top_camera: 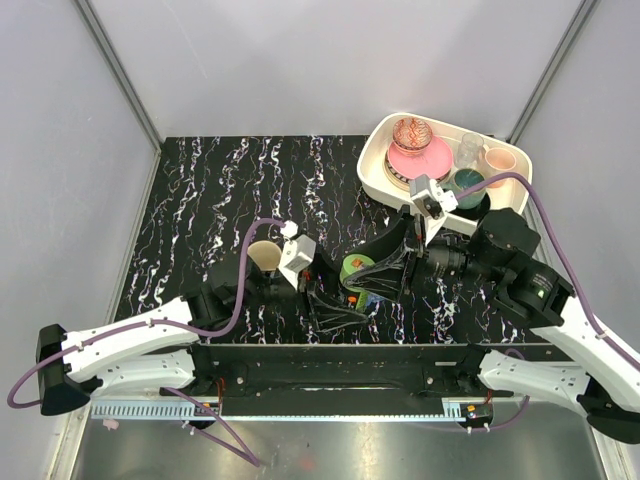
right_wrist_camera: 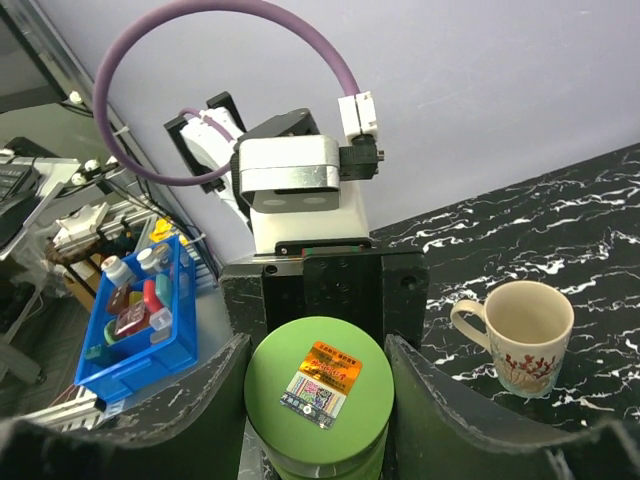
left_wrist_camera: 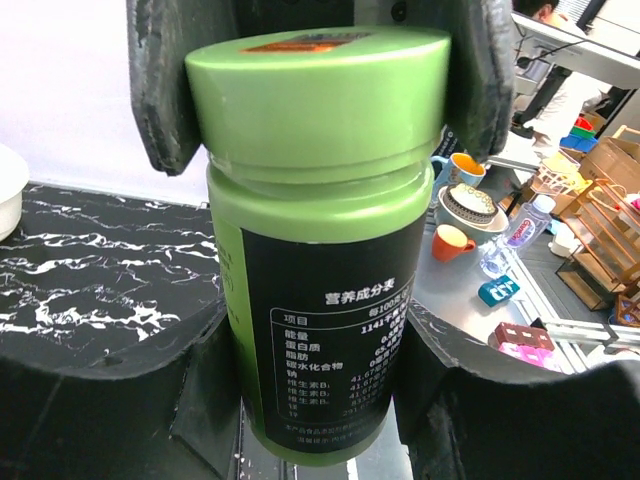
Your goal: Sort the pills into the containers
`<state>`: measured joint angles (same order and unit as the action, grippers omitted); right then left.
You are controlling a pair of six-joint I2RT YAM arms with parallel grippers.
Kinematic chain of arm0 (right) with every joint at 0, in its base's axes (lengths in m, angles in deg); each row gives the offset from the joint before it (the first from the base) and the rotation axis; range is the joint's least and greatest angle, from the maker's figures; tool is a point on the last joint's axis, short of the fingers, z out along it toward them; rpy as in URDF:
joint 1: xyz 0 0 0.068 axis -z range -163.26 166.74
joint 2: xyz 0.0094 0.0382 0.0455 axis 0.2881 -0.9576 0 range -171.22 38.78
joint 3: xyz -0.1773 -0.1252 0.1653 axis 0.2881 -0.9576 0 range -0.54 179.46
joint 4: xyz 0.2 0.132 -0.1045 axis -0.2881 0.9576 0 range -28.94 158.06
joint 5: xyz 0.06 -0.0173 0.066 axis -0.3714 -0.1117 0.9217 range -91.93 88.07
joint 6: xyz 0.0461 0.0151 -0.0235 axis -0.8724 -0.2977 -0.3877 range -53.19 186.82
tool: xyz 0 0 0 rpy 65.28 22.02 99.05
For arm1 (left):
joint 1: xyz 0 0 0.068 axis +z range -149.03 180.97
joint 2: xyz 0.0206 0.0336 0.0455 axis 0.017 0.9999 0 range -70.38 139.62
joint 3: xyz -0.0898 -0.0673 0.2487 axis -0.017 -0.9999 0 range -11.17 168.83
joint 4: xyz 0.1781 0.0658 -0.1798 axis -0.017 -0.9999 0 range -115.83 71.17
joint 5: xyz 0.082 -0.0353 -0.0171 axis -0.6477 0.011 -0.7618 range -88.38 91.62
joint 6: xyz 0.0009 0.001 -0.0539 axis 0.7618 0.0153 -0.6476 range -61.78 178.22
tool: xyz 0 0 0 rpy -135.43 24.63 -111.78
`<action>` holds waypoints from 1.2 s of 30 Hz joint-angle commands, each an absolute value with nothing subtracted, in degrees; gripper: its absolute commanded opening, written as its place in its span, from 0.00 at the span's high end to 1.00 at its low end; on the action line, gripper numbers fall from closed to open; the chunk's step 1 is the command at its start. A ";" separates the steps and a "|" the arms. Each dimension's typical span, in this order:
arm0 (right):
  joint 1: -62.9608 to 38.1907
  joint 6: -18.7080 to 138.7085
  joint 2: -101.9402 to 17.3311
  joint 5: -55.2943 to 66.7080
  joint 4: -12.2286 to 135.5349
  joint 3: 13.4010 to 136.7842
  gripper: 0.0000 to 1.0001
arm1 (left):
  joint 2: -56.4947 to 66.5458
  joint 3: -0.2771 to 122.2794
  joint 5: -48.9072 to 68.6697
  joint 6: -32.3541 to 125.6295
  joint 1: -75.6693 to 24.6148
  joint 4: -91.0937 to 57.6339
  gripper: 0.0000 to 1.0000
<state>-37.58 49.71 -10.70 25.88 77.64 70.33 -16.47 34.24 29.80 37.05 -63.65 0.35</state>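
bottle upright, long axis vert, cap up in r tool

A green plastic bottle with a black printed label fills the middle, its body hugged low down on both sides by the black fingers of the left gripper. The two black pads of the right gripper press against either side of its wide green screw cap. Left of the bottle lies a black white-veined marble tabletop; to the bottle's right, farther off, an orange mug sits among other crockery.
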 commanded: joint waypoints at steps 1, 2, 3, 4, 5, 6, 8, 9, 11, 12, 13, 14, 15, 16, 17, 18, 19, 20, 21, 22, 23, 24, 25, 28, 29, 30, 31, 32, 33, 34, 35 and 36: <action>-38.37 50.38 -10.18 35.33 74.85 76.09 1.00 | -15.45 36.12 29.66 36.86 -63.19 1.03 1.00; -38.37 50.55 -10.18 35.51 75.03 76.97 1.00 | -15.45 36.03 29.92 36.86 -63.19 0.94 1.00; -38.28 51.16 -10.00 35.77 75.03 77.24 1.00 | -15.36 35.94 30.44 36.95 -63.19 0.94 1.00; -38.36 51.34 -9.66 35.94 75.03 77.50 1.00 | -15.45 35.94 30.54 36.95 -63.19 0.77 1.00; -38.37 51.78 -9.39 36.03 75.12 78.03 1.00 | -15.45 35.94 30.71 36.95 -63.19 0.68 1.00; -38.28 51.87 -9.21 36.21 75.12 78.29 1.00 | -15.54 35.85 31.23 37.03 -63.19 0.59 1.00; -38.37 52.31 -8.60 36.30 75.38 78.99 1.00 | -15.45 35.68 31.68 36.95 -63.19 0.50 1.00; -38.37 52.57 -8.42 36.30 75.56 79.26 1.00 | -15.45 35.68 32.03 37.03 -63.19 0.42 1.00; -38.37 52.93 -7.98 36.47 76.00 79.79 1.00 | -15.62 35.77 32.47 37.04 -63.19 0.15 1.00; -38.37 52.84 -7.89 36.65 76.09 79.96 1.00 | -15.71 35.68 32.64 37.12 -63.19 0.06 1.00; -38.28 52.93 -7.81 36.56 76.35 80.14 1.00 | -15.63 35.68 32.73 37.12 -63.19 -0.02 1.00; -38.36 52.84 -7.81 36.74 76.35 80.49 1.00 | -15.71 35.68 32.82 37.12 -63.19 -0.20 1.00; -38.37 52.75 -7.72 36.65 76.52 80.49 1.00 | -15.71 35.68 33.00 37.21 -63.19 -0.29 1.00; -38.37 52.67 -7.72 36.65 76.44 80.75 1.00 | -15.54 35.68 33.17 37.21 -63.19 -0.29 1.00; -38.28 52.66 -7.80 36.74 76.35 81.02 1.00 | -15.54 35.50 33.35 37.21 -63.19 -0.29 1.00; -38.36 52.66 -7.81 36.91 76.35 81.02 1.00 | -15.36 35.50 33.44 37.12 -63.19 -0.29 1.00; -38.37 52.66 -7.89 36.83 76.52 81.19 1.00 | -15.36 35.50 33.44 37.12 -63.19 -0.29 1.00; -38.37 52.66 -7.89 36.48 76.53 81.46 1.00 | -15.27 35.59 33.26 37.12 -63.19 -0.29 1.00; -38.37 52.75 -7.81 34.91 77.14 81.46 1.00 | -15.36 35.50 33.00 37.12 -63.19 -0.38 1.00; -38.37 53.01 -7.63 33.50 77.66 81.46 1.00 | -15.45 35.59 32.56 37.12 -63.19 -0.64 1.00; -38.37 53.19 -7.72 31.40 78.63 81.81 0.99 | -15.54 35.68 32.12 37.21 -63.19 -1.60 1.00; -38.37 53.37 -7.72 25.20 81.16 82.07 0.97 | -15.54 35.85 30.90 37.65 -63.19 -2.39 1.00; -38.37 53.45 -7.89 21.57 82.66 82.34 0.97 | -15.71 36.46 30.10 38.00 -63.19 -3.44 1.00; -38.37 53.63 -9.29 5.58 89.95 84.61 0.97 | -16.32 37.08 26.41 39.76 -63.19 -8.19 1.00; -38.37 53.20 -10.00 1.62 92.06 85.32 0.98 | -16.68 37.26 25.45 40.20 -63.19 -10.03 1.00; -38.37 53.02 -10.70 -4.86 96.87 86.37 0.99 | -16.94 37.26 23.61 41.16 -63.19 -10.91 1.00; -38.28 53.02 -12.45 -6.84 99.35 87.34 0.99 | -17.47 37.35 22.72 41.69 -63.19 -11.88 1.00; -38.36 52.58 -13.33 -8.07 101.64 89.26 1.00 | -17.73 37.87 21.93 42.22 -63.19 -14.07 1.00; -38.37 52.32 -14.13 -9.65 106.01 90.15 1.00 | -17.91 38.14 20.62 43.35 -63.19 -15.13 1.00; -38.28 51.79 -15.79 -10.36 107.97 91.81 1.00 | -18.26 38.23 20.17 43.80 -63.19 -15.84 1.00; -38.36 50.92 -16.50 -11.07 109.64 92.44 1.00 | -18.44 38.31 19.64 44.67 -63.19 -16.98 1.00; -38.28 50.65 -17.12 -11.16 112.53 92.97 1.00 | -18.70 38.49 19.12 44.94 -63.19 -17.42 1.00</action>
